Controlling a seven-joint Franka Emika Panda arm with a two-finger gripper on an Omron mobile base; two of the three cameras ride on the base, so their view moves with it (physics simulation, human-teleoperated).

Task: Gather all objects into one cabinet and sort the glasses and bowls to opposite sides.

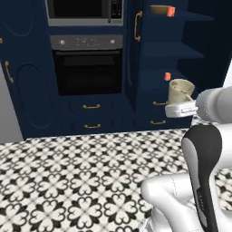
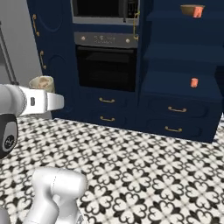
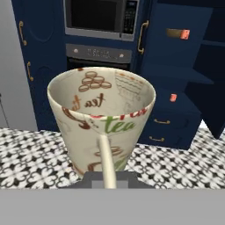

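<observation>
A cream cup [image 3: 103,127] printed with "tea" fills the middle of the hand view, upright, its handle facing the camera. My gripper [image 3: 107,175] is shut on that handle, and the fingertips are hidden behind it. From the left base view, the cream cup [image 1: 181,90] rides on my gripper [image 1: 178,105] in front of the open navy cabinet [image 1: 172,50]. On its top shelf an olive-brown bowl [image 1: 158,9] sits beside a coral-orange cup [image 1: 171,11]. Another orange cup [image 1: 167,76] stands on a lower shelf. The right base view shows the cream cup [image 2: 42,83] at far left.
The cabinet door [image 1: 131,54] with its brass handle stands open towards me. Left of it are a black oven [image 1: 87,72] and a microwave [image 1: 85,10]. Drawers [image 1: 156,113] sit under the shelves. Patterned floor tiles [image 1: 81,181] lie between me and the cabinet.
</observation>
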